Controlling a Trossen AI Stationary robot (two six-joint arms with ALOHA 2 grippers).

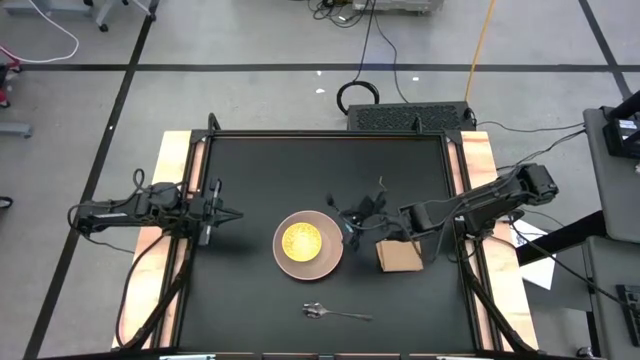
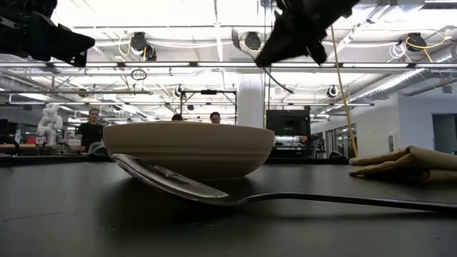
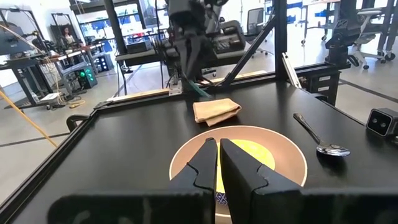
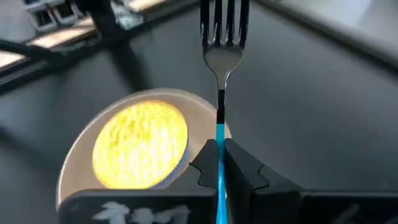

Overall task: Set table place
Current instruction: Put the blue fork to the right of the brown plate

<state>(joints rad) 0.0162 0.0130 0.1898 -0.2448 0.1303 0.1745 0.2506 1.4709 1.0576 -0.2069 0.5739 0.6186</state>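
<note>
Pale pink round plate (image 1: 309, 246) sits mid-table with the smaller yellow round dish (image 1: 301, 241) on it, so that part looks done. Tan-brown square napkin (image 1: 399, 256) lies just right of the plate; silver spoon (image 1: 335, 313) lies on the matte-black table (image 1: 250, 300) in front of the plate, probably still to be arranged. Right gripper (image 4: 219, 163) hangs above the gap between plate and napkin, fingers clamped on the blue-handled fork (image 4: 222, 56), tines pointing away from the wrist. Fork placement is what's left. Left gripper (image 3: 217, 163) waits well left of the plate, fingers nearly together, holding nothing.
</note>
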